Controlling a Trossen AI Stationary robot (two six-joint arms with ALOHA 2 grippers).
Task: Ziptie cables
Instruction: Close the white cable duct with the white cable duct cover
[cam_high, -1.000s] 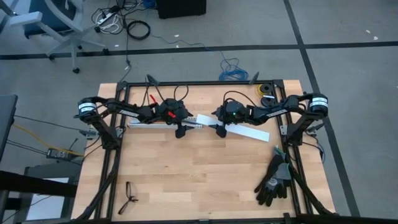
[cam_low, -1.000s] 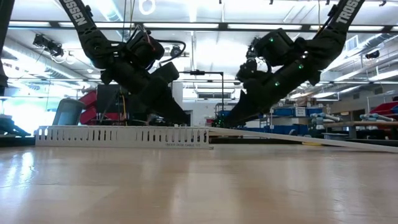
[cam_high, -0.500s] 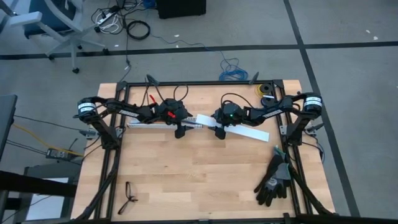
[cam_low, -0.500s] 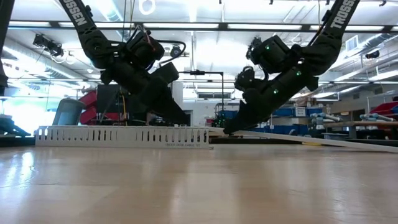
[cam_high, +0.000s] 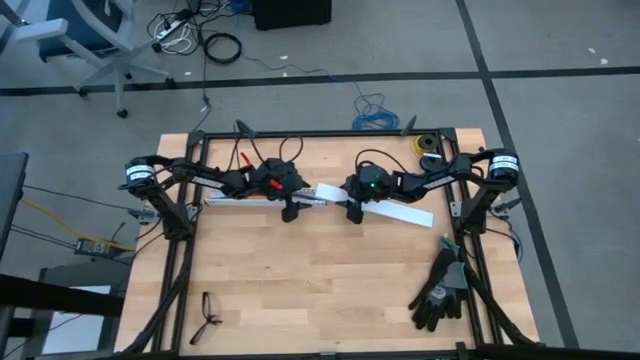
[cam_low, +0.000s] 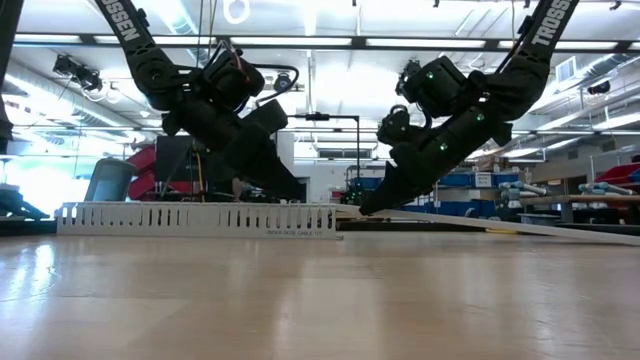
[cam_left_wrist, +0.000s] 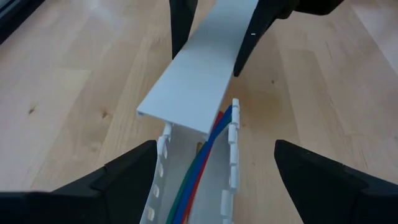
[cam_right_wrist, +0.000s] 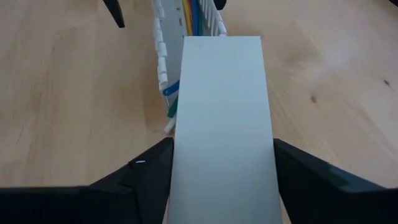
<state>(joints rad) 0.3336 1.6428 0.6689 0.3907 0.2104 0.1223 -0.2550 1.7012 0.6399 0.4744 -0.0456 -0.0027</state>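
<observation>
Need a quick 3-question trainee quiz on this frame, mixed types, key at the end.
1. True or false: coloured wires run inside the white slotted plastic duct.
2. Which hand is over the flat white plastic cover strip? A left, B right, C neither.
3. Fill in: the pair of black work gloves lies on the table's ___ arm side.
Key: 1 true. 2 B, the right hand. 3 right.

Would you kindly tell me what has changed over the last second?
The right gripper dipped lower, its fingers now closing in on the white duct cover's edges. The left gripper stayed open astride the slotted duct; the wires inside lay unmoved.
</observation>
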